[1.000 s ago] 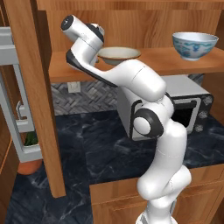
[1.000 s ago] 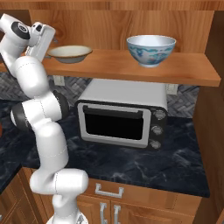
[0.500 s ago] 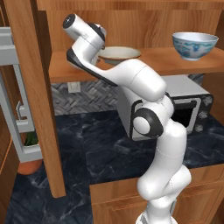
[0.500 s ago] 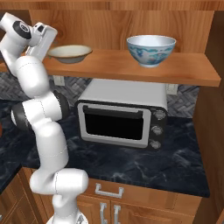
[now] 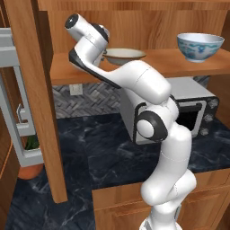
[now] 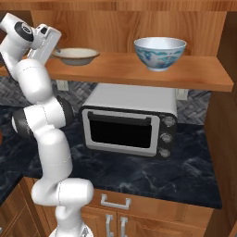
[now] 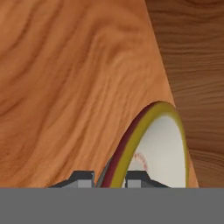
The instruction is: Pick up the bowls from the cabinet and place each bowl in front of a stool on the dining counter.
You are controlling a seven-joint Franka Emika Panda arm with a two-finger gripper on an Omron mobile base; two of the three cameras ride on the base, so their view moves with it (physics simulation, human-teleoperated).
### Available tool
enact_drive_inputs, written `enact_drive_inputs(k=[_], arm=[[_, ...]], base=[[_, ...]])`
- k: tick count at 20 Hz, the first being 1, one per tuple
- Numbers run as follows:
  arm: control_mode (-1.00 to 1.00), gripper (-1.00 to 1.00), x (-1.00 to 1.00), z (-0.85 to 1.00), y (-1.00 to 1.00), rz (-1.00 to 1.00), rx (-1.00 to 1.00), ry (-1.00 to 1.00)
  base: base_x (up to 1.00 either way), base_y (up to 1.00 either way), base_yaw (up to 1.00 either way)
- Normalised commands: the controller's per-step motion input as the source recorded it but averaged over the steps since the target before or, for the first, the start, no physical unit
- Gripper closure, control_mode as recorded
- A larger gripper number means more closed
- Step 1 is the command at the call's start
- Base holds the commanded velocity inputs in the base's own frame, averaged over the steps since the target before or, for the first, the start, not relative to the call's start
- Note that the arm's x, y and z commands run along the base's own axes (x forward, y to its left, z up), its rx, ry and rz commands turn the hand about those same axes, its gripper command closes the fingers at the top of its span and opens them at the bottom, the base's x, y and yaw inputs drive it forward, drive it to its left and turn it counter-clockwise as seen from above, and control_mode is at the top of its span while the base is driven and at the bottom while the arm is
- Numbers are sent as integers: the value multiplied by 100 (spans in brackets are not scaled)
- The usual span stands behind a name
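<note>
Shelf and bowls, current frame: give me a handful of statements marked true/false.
1. The pincer is shut on the rim of the cream bowl. True.
2. The blue-patterned bowl is already off the shelf. False: it sits on the shelf, to the right of the cream bowl.
3. A toaster oven stands on the dark counter under the shelf. True.
4. The two bowls are stacked. False: they sit apart on the shelf.
5. The cream bowl is upside down. False: it is upright, opening upward.
</note>
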Motion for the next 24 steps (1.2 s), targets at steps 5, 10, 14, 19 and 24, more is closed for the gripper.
enact_drive_inputs(k=[5,10,14,19,24], arm=[[-100,100,-3,-1,0,0,1,-4],[-100,100,-40,0,0,1,0,-17],[-100,100,-57,0,0,3,0,-13],[-100,100,-63,0,-5,2,0,-7],[-100,100,-84,4,-31,0,0,-3]], base=[[0,0,0],[0,0,0],[0,0,0],[0,0,0],[0,0,0]])
